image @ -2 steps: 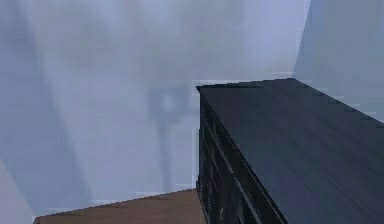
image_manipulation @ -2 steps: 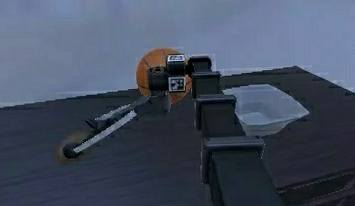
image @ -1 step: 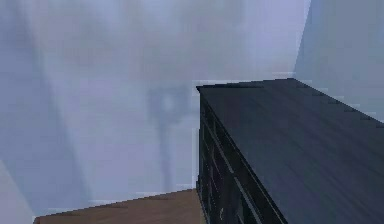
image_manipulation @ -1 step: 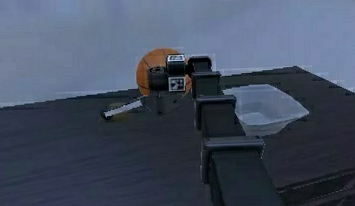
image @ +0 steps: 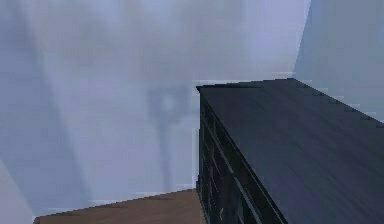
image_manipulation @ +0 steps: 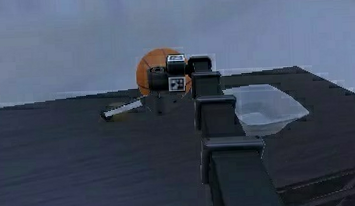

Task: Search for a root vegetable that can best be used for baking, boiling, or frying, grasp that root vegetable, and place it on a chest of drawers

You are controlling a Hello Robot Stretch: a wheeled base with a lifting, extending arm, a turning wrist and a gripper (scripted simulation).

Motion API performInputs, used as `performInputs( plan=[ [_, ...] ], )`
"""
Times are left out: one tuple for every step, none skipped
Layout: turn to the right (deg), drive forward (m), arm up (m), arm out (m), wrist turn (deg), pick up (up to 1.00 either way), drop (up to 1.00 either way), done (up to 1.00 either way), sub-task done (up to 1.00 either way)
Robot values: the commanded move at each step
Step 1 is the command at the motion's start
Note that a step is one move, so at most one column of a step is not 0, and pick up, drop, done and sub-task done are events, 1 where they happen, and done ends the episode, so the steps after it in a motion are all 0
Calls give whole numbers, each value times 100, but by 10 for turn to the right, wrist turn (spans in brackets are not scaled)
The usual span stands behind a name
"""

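In the forward view a dark chest of drawers [image: 290, 150] stands at the right, its flat top running away from me. The arm side view shows that dark top [image_manipulation: 78, 155] spread across the picture. My arm [image_manipulation: 219, 129] reaches out over it. The gripper [image_manipulation: 126, 109] lies low over the top, left of the white marker squares [image_manipulation: 174, 73]. A small pale elongated blob sits at its far end, too small to name. I cannot tell whether the gripper holds anything. An orange ball with dark lines [image_manipulation: 147, 68] rests just behind the wrist.
A pale translucent bowl [image_manipulation: 271, 107] stands on the top, right of the arm. A pale wall [image: 100, 90] rises behind the chest. A strip of wooden floor [image: 130, 212] lies at the forward view's bottom, left of the chest.
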Motion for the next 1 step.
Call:
performInputs(
  plan=[
    [0,0,0,0,0,0,100,0,0]
  ],
)
